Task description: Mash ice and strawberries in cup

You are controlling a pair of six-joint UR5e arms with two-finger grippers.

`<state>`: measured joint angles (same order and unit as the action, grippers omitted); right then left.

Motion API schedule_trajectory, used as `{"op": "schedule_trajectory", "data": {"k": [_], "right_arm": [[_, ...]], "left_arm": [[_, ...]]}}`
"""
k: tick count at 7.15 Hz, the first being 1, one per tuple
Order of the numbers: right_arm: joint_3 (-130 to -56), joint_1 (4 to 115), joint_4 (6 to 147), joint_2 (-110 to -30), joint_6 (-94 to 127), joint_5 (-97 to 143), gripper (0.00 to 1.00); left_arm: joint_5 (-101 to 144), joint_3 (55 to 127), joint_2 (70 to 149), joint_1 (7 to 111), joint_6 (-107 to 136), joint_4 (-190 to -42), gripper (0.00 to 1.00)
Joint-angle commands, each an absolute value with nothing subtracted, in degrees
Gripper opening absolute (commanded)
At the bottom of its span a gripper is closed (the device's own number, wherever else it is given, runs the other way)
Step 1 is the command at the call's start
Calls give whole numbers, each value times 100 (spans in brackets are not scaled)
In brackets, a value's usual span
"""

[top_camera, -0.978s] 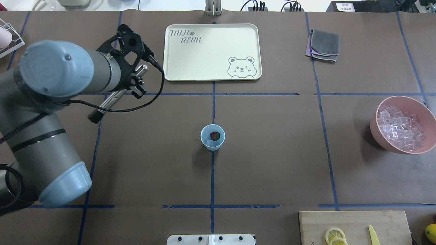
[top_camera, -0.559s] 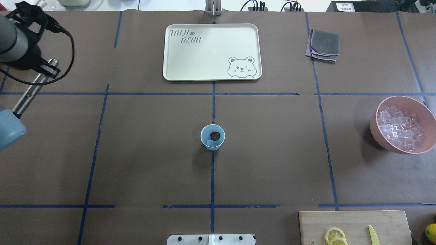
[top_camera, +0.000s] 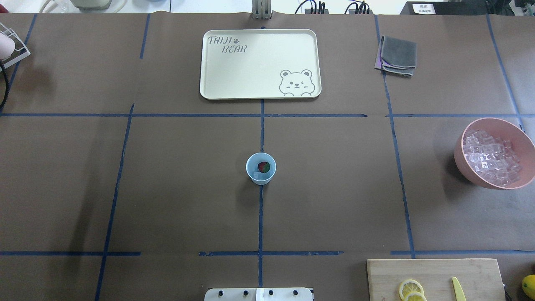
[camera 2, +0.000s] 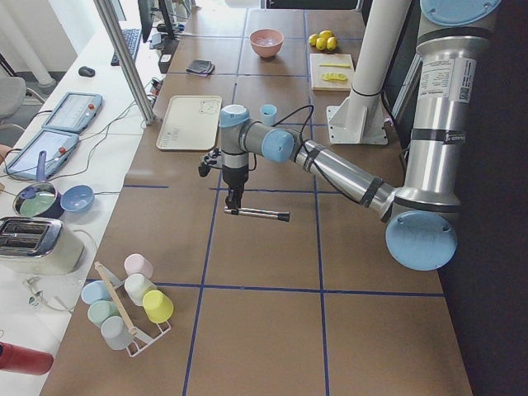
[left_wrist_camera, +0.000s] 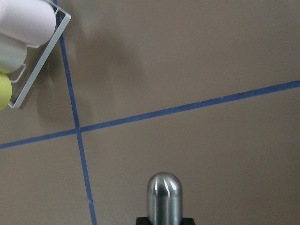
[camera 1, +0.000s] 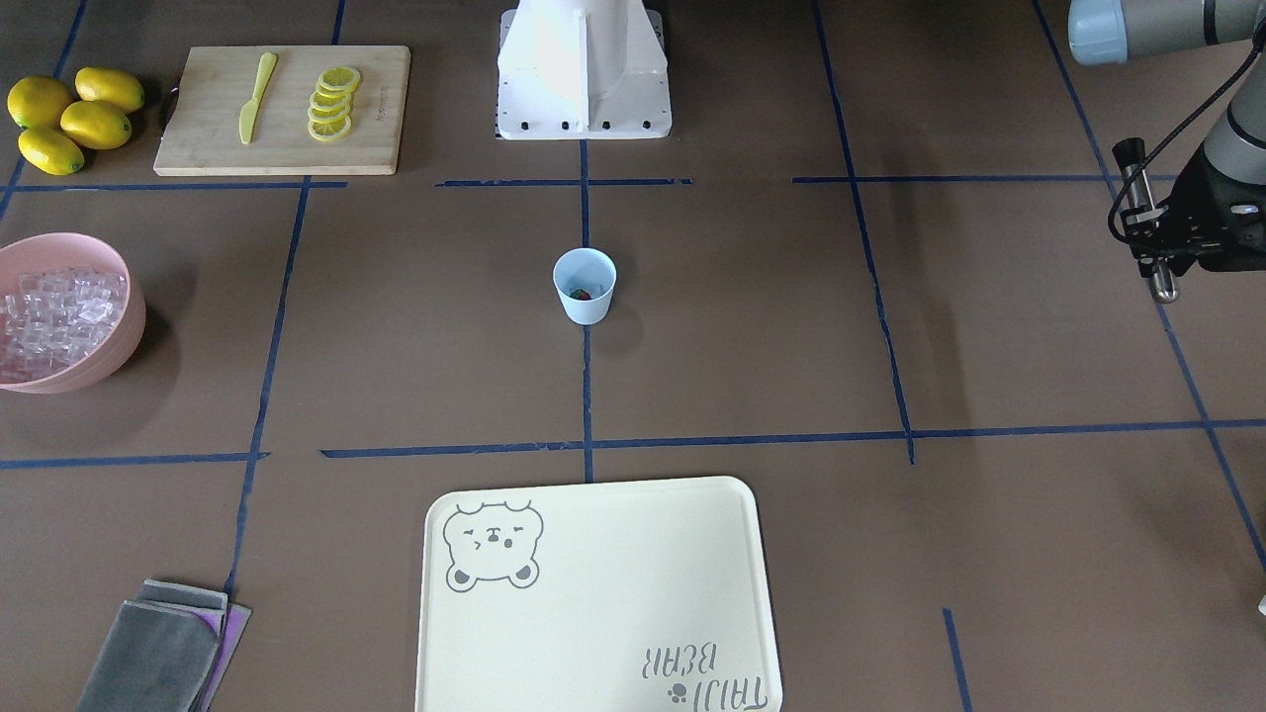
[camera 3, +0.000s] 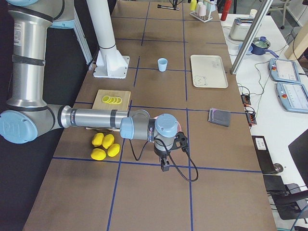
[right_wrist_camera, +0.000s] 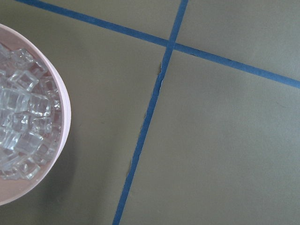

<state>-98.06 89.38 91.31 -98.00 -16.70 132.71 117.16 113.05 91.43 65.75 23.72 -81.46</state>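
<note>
Though outside overhead view, left tool (camera 1: pixel 1155 242) around metal rod (camera 1: pixel 1133 170) in front-facing view.

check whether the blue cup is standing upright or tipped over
Upright. The cup stands on its base, open mouth facing up, with the strawberry resting inside at the bottom.

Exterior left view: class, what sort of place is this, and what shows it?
Probably a robotics lab staged as a kitchen: the left arm over a table gridded with blue tape, with control tablets and a toaster on the side bench.
</note>
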Motion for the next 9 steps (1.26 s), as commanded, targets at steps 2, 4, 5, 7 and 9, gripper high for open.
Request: {"op": "schedule_trajectory", "data": {"k": [2,4,5,7,9], "right_arm": [[-9817,8938,9132,-9800,-1670,13271,99],[-9817,8938,9123,-9800,-1670,13271,99],[-9817,8938,9132,-9800,-1670,13271,99],[-9800,8938,9132,-9809,-1670,13271,99],[-9809,8938,9123,-9826,-1670,13271,99]], "left_arm": [[11865,10219,8552,6609,3004,-10257,1],[11865,9154,8604,6557,3320,-11517,2],[11865,8862,8648,6548,3322,-11688,2],[11874,8745,8666,6539,3322,-11733,2],[12084,8527,8797,6513,3305,-11751,4]]}}
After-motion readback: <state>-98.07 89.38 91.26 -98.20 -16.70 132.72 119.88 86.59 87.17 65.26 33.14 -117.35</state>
